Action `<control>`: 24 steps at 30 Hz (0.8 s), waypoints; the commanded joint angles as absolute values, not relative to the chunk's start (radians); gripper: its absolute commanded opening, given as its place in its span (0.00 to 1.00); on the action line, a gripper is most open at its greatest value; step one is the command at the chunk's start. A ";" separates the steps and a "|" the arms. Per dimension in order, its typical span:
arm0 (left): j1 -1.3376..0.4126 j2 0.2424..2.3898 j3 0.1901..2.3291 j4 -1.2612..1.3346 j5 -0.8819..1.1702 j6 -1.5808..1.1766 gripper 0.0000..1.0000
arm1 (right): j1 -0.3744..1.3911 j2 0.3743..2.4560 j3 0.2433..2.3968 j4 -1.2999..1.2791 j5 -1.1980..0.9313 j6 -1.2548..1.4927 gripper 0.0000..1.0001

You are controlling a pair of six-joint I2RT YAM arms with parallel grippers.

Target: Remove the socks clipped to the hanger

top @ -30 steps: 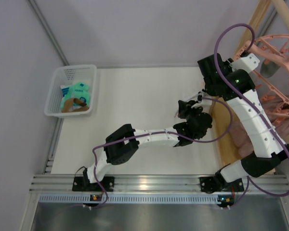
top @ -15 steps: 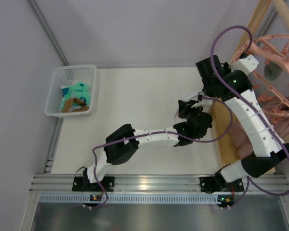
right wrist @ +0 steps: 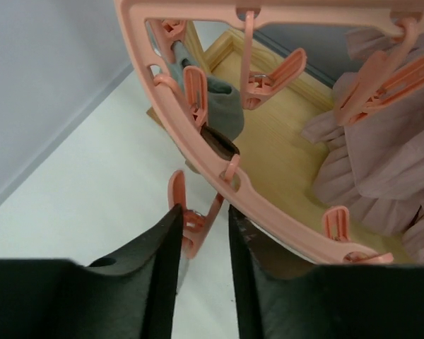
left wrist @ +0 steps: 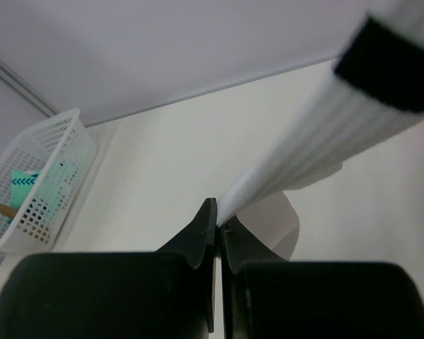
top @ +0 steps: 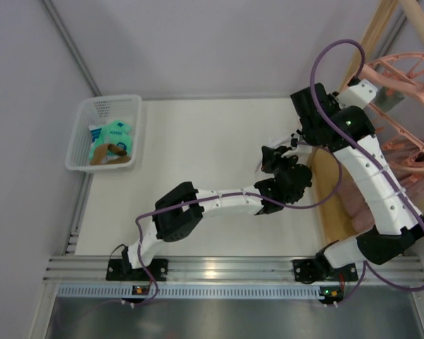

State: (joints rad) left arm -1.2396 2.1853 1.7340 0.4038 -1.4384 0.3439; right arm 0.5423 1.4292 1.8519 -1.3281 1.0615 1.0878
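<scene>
**White worktop, grey walls: sock taut between claw and clip**

Worktop [top: 198, 141] pale and bare in the middle. White basket [top: 104, 132] at far left holds mint-green and brown socks [top: 112, 141]. Wooden frame stands along the right edge.

Left claw [left wrist: 215, 212]: jaws together, pinching the toe end of the white sock [left wrist: 318, 141]. The sock's long axis runs from the claw up and to the right, drawn straight. Its dark-striped cuff is the far, high end, toward the hanger [right wrist: 268, 212].

Right claw [right wrist: 203, 210]: jaws a little apart, closed in on both arms of a pink clip [right wrist: 192, 236] dangling under the hanger ring. It appears to be pressing them.

On the hanger, a grey sock [right wrist: 222, 106] and a brown one [right wrist: 219, 143] hang clipped just beyond.

Judgement: the right arm is nearer the cuff and the left holds the free end. Once the clip gives, the pull should follow the sock's axis, down and left toward the basket.
</scene>
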 commanded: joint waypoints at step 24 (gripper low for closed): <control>-1.239 2.140 1.755 0.399 -1.559 0.364 0.00 | 0.538 1.457 1.910 -1.427 1.123 1.131 0.73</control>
